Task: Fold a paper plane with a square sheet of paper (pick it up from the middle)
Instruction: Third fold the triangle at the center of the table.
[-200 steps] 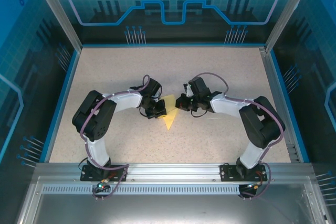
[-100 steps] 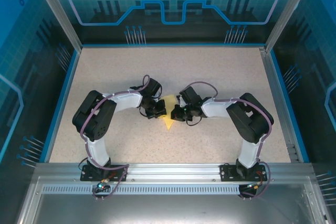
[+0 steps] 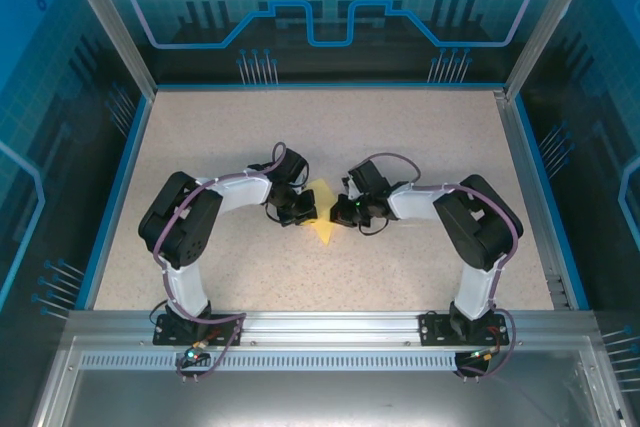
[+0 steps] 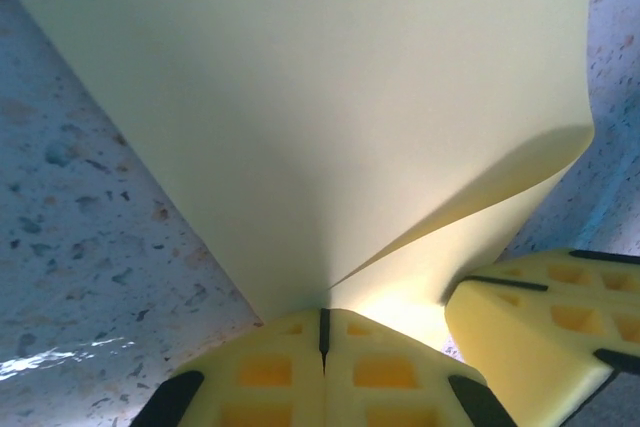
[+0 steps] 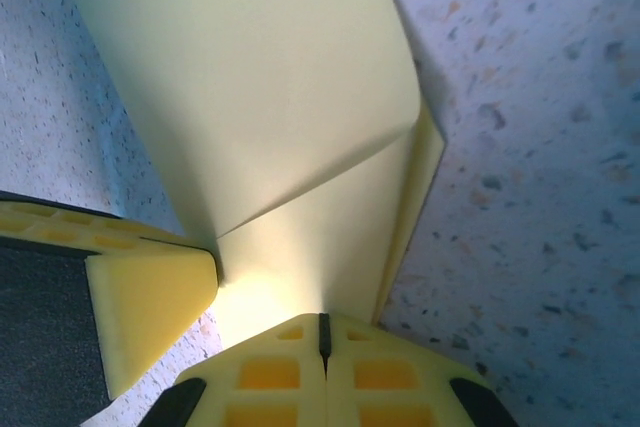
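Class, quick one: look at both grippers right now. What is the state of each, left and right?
The left gripper is shut, pinching the yellow paper.
The right gripper is shut, pinching the same yellow paper.

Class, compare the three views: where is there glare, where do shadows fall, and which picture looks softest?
Top view: even light, sharp, paper casts little shadow. Left wrist view: white glare streak on the table lower left; curled flap shades the layer beneath; close paper looks soft. Right wrist view: paper darkens toward its fold; table speckles are fairly clear.
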